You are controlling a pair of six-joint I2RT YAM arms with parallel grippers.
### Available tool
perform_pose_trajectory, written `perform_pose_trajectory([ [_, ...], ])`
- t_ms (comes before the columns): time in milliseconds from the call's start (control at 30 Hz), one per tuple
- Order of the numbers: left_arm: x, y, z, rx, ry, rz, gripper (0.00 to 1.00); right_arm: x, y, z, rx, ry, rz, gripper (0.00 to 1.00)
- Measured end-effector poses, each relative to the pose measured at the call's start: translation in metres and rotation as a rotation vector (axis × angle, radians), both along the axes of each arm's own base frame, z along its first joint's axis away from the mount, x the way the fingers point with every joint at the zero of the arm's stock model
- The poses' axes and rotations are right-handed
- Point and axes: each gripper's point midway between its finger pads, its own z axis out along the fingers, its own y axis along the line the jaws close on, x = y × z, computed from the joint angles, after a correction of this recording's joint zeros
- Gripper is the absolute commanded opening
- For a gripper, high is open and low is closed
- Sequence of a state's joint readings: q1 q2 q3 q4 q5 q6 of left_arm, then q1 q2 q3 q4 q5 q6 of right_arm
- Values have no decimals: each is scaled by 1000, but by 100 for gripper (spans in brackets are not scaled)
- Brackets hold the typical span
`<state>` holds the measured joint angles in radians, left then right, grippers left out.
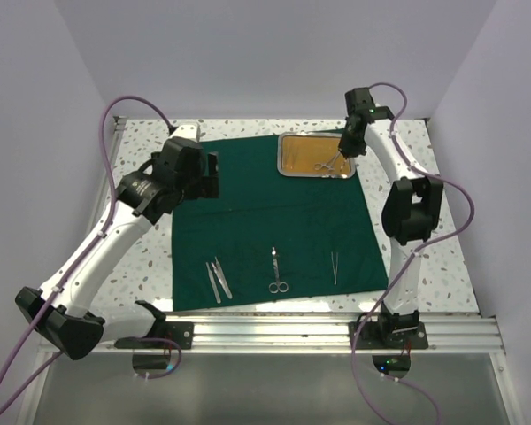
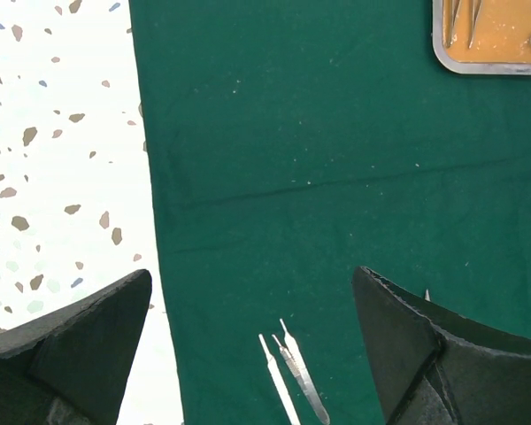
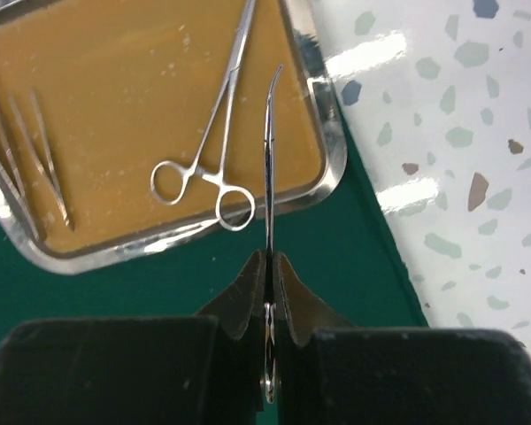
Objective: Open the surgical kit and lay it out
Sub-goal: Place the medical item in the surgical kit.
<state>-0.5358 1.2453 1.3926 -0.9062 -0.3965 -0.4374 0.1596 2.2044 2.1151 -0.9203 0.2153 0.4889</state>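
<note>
We see right hand [image 3: 269, 262] clamped on curved silver instrument [image 3: 269, 159] over tray [image 3: 333, 168] at far edge of bench [image 1: 451, 274]; left hand [image 2: 252, 276] spread wide, empty, above green cloth [image 2: 292, 133].

One cloth [image 1: 274, 221], one tray [image 1: 280, 159]. On cloth: one scissors [image 1: 277, 273], three slim tools [image 1: 218, 280]. In tray: one forceps [image 3: 216, 115], at least two tweezers [image 3: 42, 164]. One curved tool [image 3: 267, 159].

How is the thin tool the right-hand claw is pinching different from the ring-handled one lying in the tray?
The pinched tool is clamped edge-on between the shut fingers of the right gripper, while the ring-handled forceps lie flat and free on the lining of the tray. The pinched tool's tip curves to one side, while the forceps run straight. Both are slim, shiny silver instruments.
</note>
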Motion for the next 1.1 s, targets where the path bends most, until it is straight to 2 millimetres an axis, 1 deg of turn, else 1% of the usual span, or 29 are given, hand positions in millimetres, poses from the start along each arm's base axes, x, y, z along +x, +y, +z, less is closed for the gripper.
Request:
perform_pose_trajectory([
  [33,0,0,0,-1,-1,0,100,-12,5,3,6,7,14,0],
  [67,0,0,0,-1,-1,0,99,-19,12,7,9,8,30,0],
  [133,0,0,0,-1,0,0,100,-44,34,21,27,-4,87,0],
  [233,1,-1,0,-4,-3,0,100,-93,82,45,80,-40,208,0],
  [300,1,-2,0,-12,-2,-1,100,-134,121,60,150,-71,307,0],
  [367,1,-4,0,-16,0,-4,100,-173,155,68,227,-93,397,0],
  [433,2,-5,-1,-19,3,-7,100,-207,179,64,290,-86,460,0],
  [467,3,-6,-2,-22,4,-9,100,-221,188,58,316,-73,481,0],
  [533,4,-8,-2,-30,3,-11,100,-244,204,39,349,-33,511,0],
  [633,5,-10,-2,-38,1,-14,100,-275,219,-2,366,50,539,0],
  [700,5,-11,-2,-42,2,-18,100,-292,224,-25,364,99,547,0],
  [733,5,-12,-2,-45,3,-20,100,-295,227,-33,364,111,548,0],
  [800,4,-13,-2,-49,5,-24,100,-296,233,-45,372,118,544,0],
  [900,4,-13,-2,-51,7,-28,100,-293,239,-59,376,127,529,0],
  [967,4,-13,-2,-51,7,-27,100,-293,240,-64,377,128,525,0],
  [1100,4,-13,-2,-51,6,-27,100,-302,239,-74,368,142,530,0],
])
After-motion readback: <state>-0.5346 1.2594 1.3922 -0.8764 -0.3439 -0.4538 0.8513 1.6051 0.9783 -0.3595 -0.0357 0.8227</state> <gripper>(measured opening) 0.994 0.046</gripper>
